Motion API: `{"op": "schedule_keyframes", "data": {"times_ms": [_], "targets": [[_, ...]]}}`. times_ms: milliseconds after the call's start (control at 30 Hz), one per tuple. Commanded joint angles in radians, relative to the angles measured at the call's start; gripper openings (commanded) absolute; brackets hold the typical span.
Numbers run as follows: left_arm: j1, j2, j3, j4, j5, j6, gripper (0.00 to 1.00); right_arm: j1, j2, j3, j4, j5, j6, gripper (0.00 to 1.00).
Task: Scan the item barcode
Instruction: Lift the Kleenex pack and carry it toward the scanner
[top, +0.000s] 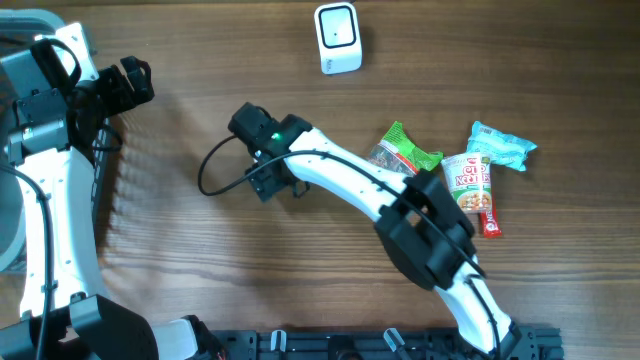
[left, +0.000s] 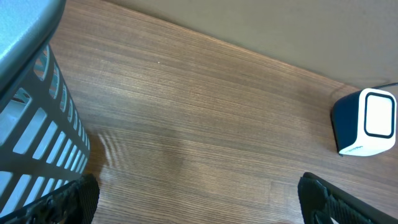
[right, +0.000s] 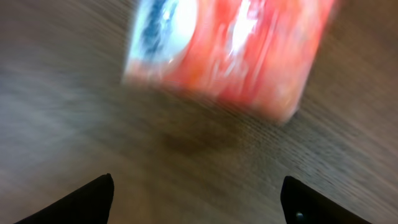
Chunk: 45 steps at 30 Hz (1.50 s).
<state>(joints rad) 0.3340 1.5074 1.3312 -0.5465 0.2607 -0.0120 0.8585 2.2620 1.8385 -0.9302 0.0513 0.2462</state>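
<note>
In the right wrist view a blurred orange-red packet (right: 230, 50) with a white and blue patch lies on the wooden table, beyond the fingertips. My right gripper (right: 202, 199) is open with only bare wood between its fingers. In the overhead view the right gripper (top: 268, 178) points down at the table's middle left, and the arm hides the packet there. The white barcode scanner (top: 337, 38) stands at the far edge, and it also shows in the left wrist view as the scanner (left: 367, 121). My left gripper (top: 125, 85) is open and empty at the far left; the left gripper (left: 199, 202) hovers over bare wood.
A green packet (top: 405, 152), a cup of noodles (top: 468, 180), a light blue packet (top: 503, 147) and a red wrapper (top: 489, 218) lie at the right. A grey slatted basket (left: 37, 124) stands at the left. A black cable (top: 215, 170) loops beside the right gripper.
</note>
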Motion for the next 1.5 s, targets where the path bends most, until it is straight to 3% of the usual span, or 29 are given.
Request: {"op": "schedule_keyframes", "data": {"times_ms": [0,33,133,167,200,533,633,767,900,1000,1200,1467], "targets": [[0.005,0.0,0.012,0.003,0.011,0.005,1.0,-0.026,-0.116,0.0,0.037,-0.031,-0.182,0.85],[0.005,0.0,0.012,0.003,0.011,0.005,1.0,-0.03,-0.119,0.0,0.053,-0.031,-0.214,0.79],[0.005,0.0,0.012,0.003,0.012,0.005,1.0,-0.06,-0.111,-0.001,0.122,-0.028,-0.22,0.43],[0.005,0.0,0.012,0.003,0.011,0.005,1.0,-0.075,-0.106,-0.001,0.146,-0.028,-0.22,0.21],[0.005,0.0,0.012,0.003,0.011,0.005,1.0,-0.095,-0.098,-0.001,0.182,-0.043,-0.22,0.04],[0.005,0.0,0.012,0.003,0.011,0.005,1.0,-0.179,0.084,-0.001,0.448,-0.28,-0.217,0.04],[0.005,0.0,0.012,0.003,0.011,0.005,1.0,-0.184,0.077,0.0,0.364,-0.282,-0.217,0.04],[0.005,0.0,0.012,0.003,0.011,0.005,1.0,-0.186,0.029,0.0,0.102,-0.414,-0.222,0.06],[0.005,0.0,0.012,0.003,0.012,0.005,1.0,-0.193,-0.03,0.003,0.021,-0.472,-0.243,0.19],[0.005,0.0,0.012,0.003,0.011,0.005,1.0,-0.233,-0.099,0.01,0.07,-0.472,-0.092,0.6],[0.005,0.0,0.012,0.003,0.011,0.005,1.0,-0.225,-0.093,-0.08,0.131,-0.481,0.103,0.47],[0.005,0.0,0.012,0.003,0.012,0.005,1.0,-0.211,-0.092,-0.39,0.599,-0.6,0.28,0.33]]}}
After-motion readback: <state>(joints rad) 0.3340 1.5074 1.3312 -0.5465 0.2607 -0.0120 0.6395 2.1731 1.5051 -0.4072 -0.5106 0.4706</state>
